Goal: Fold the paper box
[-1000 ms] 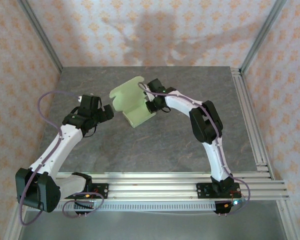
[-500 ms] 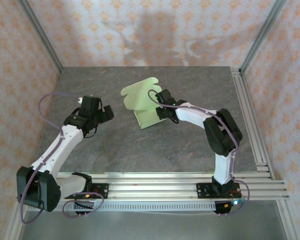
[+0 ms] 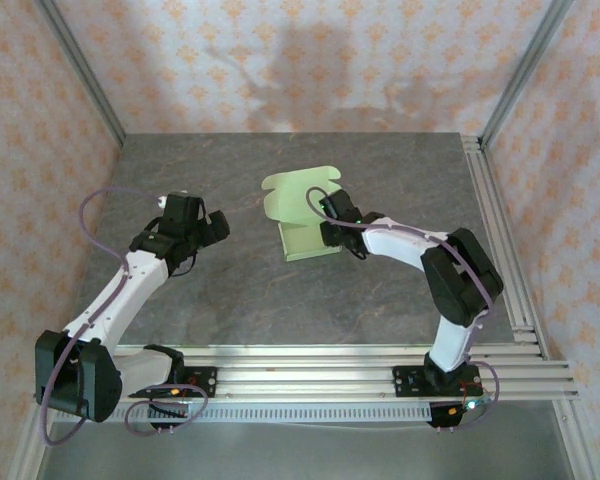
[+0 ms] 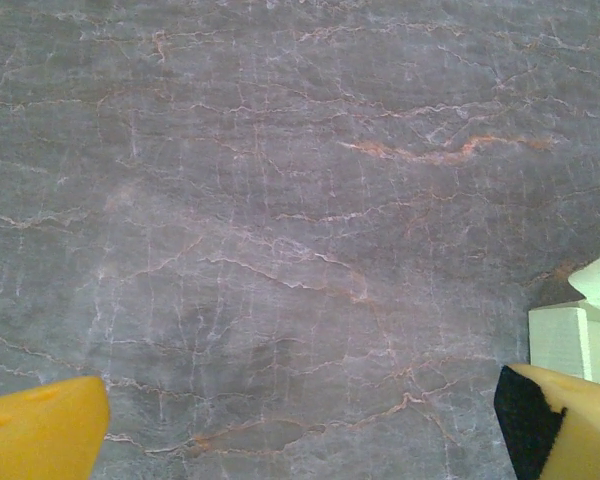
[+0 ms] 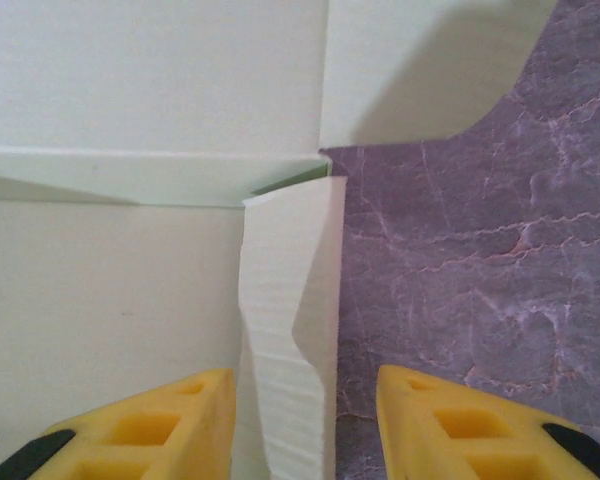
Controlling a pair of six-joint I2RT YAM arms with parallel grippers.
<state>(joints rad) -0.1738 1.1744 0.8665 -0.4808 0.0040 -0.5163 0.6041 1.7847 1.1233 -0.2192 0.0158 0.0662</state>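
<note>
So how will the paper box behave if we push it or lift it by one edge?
Probably floppy: the paper box is thin card, and its flap bows and kinks in the right wrist view. Likely very light, being a single thin sheet, so a push may slide it across the table rather than fold it.

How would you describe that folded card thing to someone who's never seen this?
Start at the grey marbled table, toward its far middle, at the tip of the right arm. There sits the paper box: pale yellow-green card, partly folded; nothing else on the table is that colour.
</note>
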